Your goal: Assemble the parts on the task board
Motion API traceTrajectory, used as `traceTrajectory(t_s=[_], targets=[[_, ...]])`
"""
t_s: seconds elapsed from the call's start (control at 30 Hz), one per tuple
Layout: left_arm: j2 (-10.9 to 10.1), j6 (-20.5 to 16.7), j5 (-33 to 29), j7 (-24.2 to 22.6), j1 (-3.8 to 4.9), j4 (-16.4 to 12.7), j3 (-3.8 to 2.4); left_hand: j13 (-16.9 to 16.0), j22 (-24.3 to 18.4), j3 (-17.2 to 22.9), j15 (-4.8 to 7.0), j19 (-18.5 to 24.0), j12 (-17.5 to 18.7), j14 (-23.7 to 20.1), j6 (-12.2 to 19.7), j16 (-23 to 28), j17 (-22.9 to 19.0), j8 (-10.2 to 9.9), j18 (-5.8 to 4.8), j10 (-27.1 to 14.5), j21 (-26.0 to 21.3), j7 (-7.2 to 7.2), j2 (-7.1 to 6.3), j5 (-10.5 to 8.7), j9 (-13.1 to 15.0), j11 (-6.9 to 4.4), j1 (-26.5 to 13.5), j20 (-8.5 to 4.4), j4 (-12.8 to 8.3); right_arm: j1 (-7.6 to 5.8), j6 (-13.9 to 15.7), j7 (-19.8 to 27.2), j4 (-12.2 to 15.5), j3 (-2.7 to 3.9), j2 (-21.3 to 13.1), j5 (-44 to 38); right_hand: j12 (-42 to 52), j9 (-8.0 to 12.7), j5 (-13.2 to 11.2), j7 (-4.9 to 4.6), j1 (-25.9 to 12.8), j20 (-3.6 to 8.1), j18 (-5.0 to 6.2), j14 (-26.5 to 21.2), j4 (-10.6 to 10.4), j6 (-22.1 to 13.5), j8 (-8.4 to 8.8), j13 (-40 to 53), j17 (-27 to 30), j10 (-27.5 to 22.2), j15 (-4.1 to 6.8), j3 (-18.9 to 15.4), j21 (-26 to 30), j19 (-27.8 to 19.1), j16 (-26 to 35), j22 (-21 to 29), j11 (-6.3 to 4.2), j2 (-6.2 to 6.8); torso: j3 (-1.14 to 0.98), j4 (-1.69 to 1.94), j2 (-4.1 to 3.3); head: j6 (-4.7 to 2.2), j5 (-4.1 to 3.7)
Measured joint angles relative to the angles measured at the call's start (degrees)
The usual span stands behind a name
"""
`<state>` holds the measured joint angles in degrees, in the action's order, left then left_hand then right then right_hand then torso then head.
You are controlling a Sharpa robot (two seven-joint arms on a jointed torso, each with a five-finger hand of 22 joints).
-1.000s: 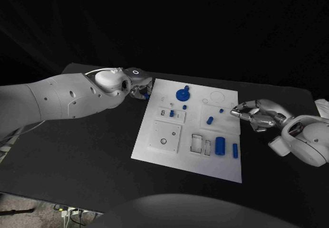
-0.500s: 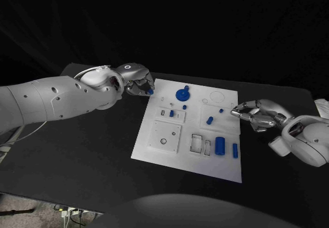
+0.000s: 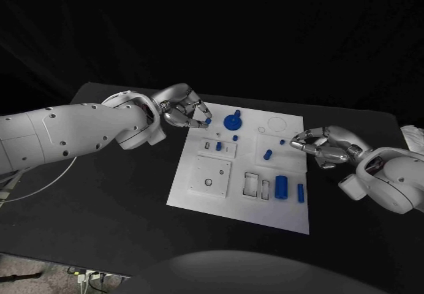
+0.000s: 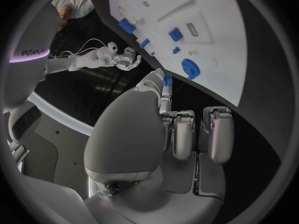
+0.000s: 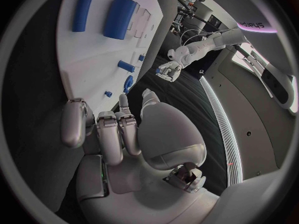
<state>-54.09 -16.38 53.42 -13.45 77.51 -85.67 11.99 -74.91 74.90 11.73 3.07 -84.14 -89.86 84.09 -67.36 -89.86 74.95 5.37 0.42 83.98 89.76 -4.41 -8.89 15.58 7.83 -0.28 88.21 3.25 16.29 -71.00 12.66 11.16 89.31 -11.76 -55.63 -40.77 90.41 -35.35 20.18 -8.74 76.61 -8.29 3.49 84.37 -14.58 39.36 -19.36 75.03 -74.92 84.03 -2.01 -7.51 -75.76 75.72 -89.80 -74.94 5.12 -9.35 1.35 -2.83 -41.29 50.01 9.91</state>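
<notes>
The white task board [image 3: 205, 201] lies in the middle of the black table. My left hand [image 3: 185, 113] hovers over the board's far left corner and pinches a small blue part [image 4: 166, 80] between thumb and a finger; the other fingers are folded. A blue round part [image 3: 234, 121] stands just right of that hand. Small blue parts [image 3: 219, 146] [image 3: 269, 155] [image 3: 283, 142] sit mid-board. A thick blue cylinder [image 3: 282, 187] and a slim blue rod [image 3: 301, 193] lie near the board's right edge. My right hand [image 3: 322, 146] hangs by that edge, fingers bent and apart, holding nothing.
A square plate with a round hole [image 3: 213, 174] and rectangular slots [image 3: 257, 185] are set in the board's near half. A ring outline [image 3: 278, 124] marks the far right corner. Bare black table [image 3: 106, 196] spreads left of the board.
My left hand has swung right from beside the board's far left corner to over it, with the small blue part in its fingers. My right hand edged slightly left.
</notes>
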Motion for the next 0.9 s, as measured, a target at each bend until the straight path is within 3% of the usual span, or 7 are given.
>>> traceTrajectory(t_s=[0.13,0.3,0.43,0.67,0.77,0.9], targets=[[0.4,2.9,-6.8,-1.9,-0.03,-2.8,0.36,0.0,0.0,-0.6,-0.22,0.2,0.0,-0.2,0.2,0.0,0.0,-0.5,0.00,0.1,0.0,-0.20,0.85,0.73,-0.3,0.07,0.5,0.22,-0.2,-0.05,0.0,2.0,1.7,0.00,0.0,3.6,-0.1,1.8,-0.4,-0.02,1.9,0.00,0.01,-0.5,1.3,-1.5,2.87,0.1,0.0,-0.4,0.27,0.7,0.0,0.0,0.0,0.0,-0.38,1.11,0.00,0.01,-0.04,0.00,-0.80],[1.3,5.2,-13.7,-4.8,-0.13,-5.7,0.57,0.0,0.0,-1.4,-0.42,0.0,0.0,0.0,0.4,0.0,0.0,-0.8,0.00,0.1,0.0,-0.40,1.43,2.11,-0.5,0.48,1.1,0.42,-0.6,-0.40,-0.6,4.7,4.7,0.04,-0.5,10.1,-0.3,5.8,-3.5,-0.18,2.8,0.27,0.00,-0.5,1.8,-1.3,6.48,0.1,0.0,-0.4,0.27,0.7,0.0,0.3,0.0,0.0,-0.38,2.05,0.10,0.03,-0.04,0.00,-2.14],[1.5,6.3,-17.8,-7.0,-0.23,-7.4,0.69,0.0,0.0,-1.8,-0.42,0.0,0.0,0.0,0.4,0.0,0.0,-0.9,0.00,0.1,0.0,-0.40,1.69,2.93,-0.5,0.48,1.3,0.42,-0.6,-0.84,-2.7,6.3,7.0,0.07,-0.9,17.1,-0.4,8.6,-5.9,-0.18,2.9,0.44,0.00,-0.5,1.9,-0.4,8.13,0.1,0.0,-0.4,0.27,0.6,-1.7,2.1,0.0,0.0,-0.38,2.12,0.11,-0.06,-0.04,0.00,-3.17],[1.8,7.2,-22.5,-9.6,-0.31,-9.1,0.76,0.0,0.0,-2.0,-0.63,0.2,0.0,-0.2,0.5,0.0,0.0,-1.0,0.00,0.1,0.0,-0.49,1.74,3.16,-0.5,0.48,1.4,0.63,-0.8,-1.17,-10.2,6.9,8.8,0.07,-0.8,30.5,-0.3,10.9,-6.7,-0.10,2.2,0.53,-0.01,-0.4,1.2,0.1,9.53,0.1,0.0,-0.4,0.28,-0.1,-4.4,4.5,0.0,0.0,-0.37,1.46,0.10,0.02,0.03,0.00,-4.52],[2.1,7.5,-24.5,-10.4,-0.34,-9.8,0.78,0.0,0.0,-2.3,-0.63,0.2,0.0,-0.2,0.6,0.0,0.0,-1.0,0.00,0.1,0.0,-0.49,1.85,3.58,-0.5,0.48,1.5,0.63,-0.8,-1.22,-13.8,6.2,9.1,0.07,-0.4,35.8,-0.3,12.2,-5.6,0.46,1.9,0.53,-0.01,-0.2,1.3,-0.6,10.41,0.1,0.0,-0.6,0.55,-0.2,-4.4,4.5,0.0,0.0,-0.60,1.13,0.10,0.03,0.06,0.00,-4.95],[2.5,7.9,-26.9,-11.2,-0.37,-10.6,0.78,0.0,0.0,-2.5,-0.62,0.2,0.0,-0.2,0.6,0.0,0.0,-1.2,0.00,0.1,0.0,-0.48,2.13,4.04,-0.5,0.48,1.8,0.62,-1.0,-1.22,-18.2,4.3,9.2,0.07,0.1,41.4,-0.3,13.6,-4.8,0.48,1.6,0.53,-0.01,-0.4,1.4,-2.0,11.33,0.1,0.0,-0.7,0.81,-0.3,-4.4,4.5,0.0,0.0,-0.73,0.82,0.10,0.03,0.08,-0.09,-5.60]])
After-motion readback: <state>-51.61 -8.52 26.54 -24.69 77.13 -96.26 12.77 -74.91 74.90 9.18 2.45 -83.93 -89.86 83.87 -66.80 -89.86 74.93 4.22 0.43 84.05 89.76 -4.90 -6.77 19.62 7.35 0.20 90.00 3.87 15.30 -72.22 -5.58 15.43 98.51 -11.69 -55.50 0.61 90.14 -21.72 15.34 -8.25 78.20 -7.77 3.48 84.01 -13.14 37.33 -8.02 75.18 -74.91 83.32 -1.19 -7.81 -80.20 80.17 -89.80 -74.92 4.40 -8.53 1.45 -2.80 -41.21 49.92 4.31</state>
